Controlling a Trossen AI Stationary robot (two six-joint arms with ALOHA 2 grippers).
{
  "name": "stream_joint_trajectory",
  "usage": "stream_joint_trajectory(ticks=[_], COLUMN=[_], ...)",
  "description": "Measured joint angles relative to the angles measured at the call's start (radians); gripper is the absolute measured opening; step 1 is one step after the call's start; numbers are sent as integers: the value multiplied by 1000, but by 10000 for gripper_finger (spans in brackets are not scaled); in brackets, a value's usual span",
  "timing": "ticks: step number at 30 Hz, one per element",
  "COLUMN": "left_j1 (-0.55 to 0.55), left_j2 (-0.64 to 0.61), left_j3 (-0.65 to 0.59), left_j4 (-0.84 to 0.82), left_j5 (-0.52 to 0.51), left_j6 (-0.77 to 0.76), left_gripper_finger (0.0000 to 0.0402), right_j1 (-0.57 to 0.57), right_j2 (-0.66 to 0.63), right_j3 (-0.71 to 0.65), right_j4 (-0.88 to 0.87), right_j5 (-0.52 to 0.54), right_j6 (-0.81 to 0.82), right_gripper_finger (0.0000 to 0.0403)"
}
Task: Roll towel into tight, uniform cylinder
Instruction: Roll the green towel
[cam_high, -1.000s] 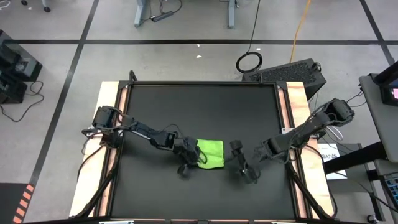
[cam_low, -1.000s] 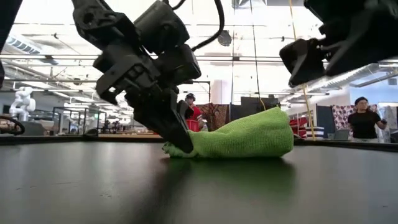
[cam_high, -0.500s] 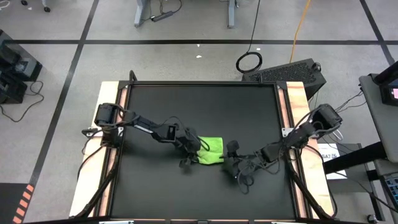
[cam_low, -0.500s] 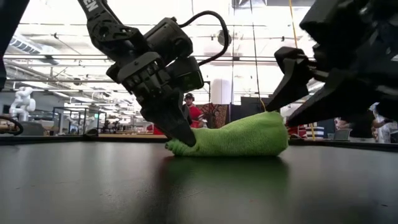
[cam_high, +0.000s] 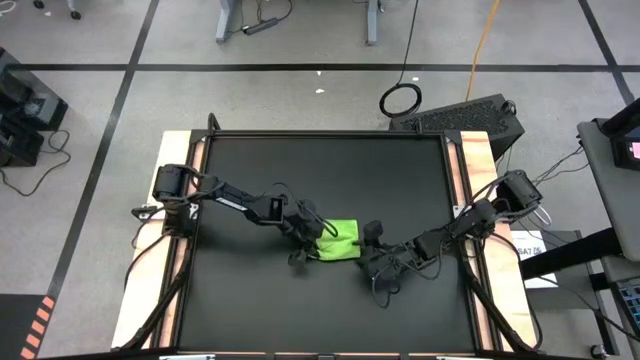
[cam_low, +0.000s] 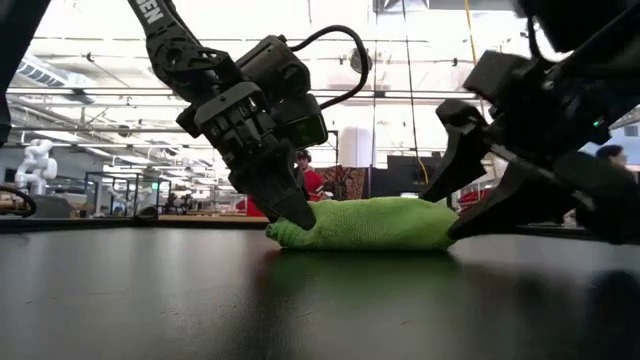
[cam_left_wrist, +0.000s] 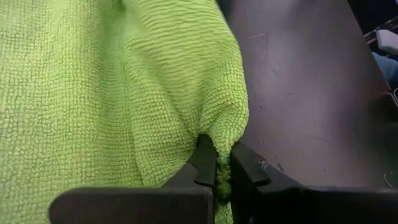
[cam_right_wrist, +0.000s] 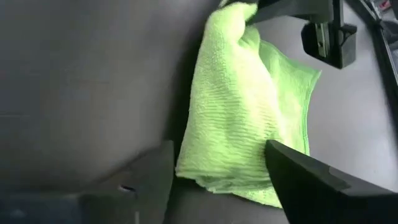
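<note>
The lime-green towel (cam_high: 340, 241) lies as a loose, low bundle with its underside on the black table (cam_high: 300, 170), near the middle. My left gripper (cam_high: 308, 240) is shut on the bundle's left end (cam_low: 285, 232). My right gripper (cam_high: 372, 258) is open at the towel's right end. Its two fingers (cam_low: 462, 150) stand above and below that end in the low view. In the right wrist view the towel's end (cam_right_wrist: 214, 168) lies between the spread fingers (cam_right_wrist: 152, 171). Whether they touch the cloth I cannot tell. My left gripper pinches a bunched fold of the towel (cam_left_wrist: 219, 163) at its left end between the two fingertips (cam_left_wrist: 204, 163). The fingers slant down from the table's left side. The pinched end sits just above the table (cam_low: 280, 236), and the rest of the towel lies on it, slack.
Wooden strips (cam_high: 178, 200) run along the table's left and right edges. A dark keyboard-like box (cam_high: 460, 118) and a cable loop (cam_high: 400, 99) lie on the floor beyond the far right corner. People stand in the room behind the table (cam_low: 305, 175).
My right gripper has come down and toward the table's left, rolling at the wrist, and now straddles the towel's right end. My left gripper, still shut on the left end, has shifted toward the far edge. The towel's raised right end has sunk lower.
</note>
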Motion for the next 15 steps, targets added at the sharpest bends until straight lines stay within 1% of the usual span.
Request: stream_joint_trajectory(ticks=[6, 9, 12, 15], left_j1=[0, 0, 0, -1], left_j2=[-1, -1, -2, -2], left_j3=[1, 1, 1, 2], left_j4=[-1, -1, -4, -18], left_j5=[13, 18, 20, 22], left_j6=[1, 1, 1, 3], left_gripper_finger=[17, 17, 17, 17], right_j1=[-47, -67, -82, -88], right_j2=[56, 80, 102, 111], right_j3=[0, 2, 4, 4], right_j4=[60, 87, 91, 88], right_j5=[-21, -21, -17, -25], right_j6=[28, 36, 73, 98], right_gripper_finger=[302, 321, 316, 284])
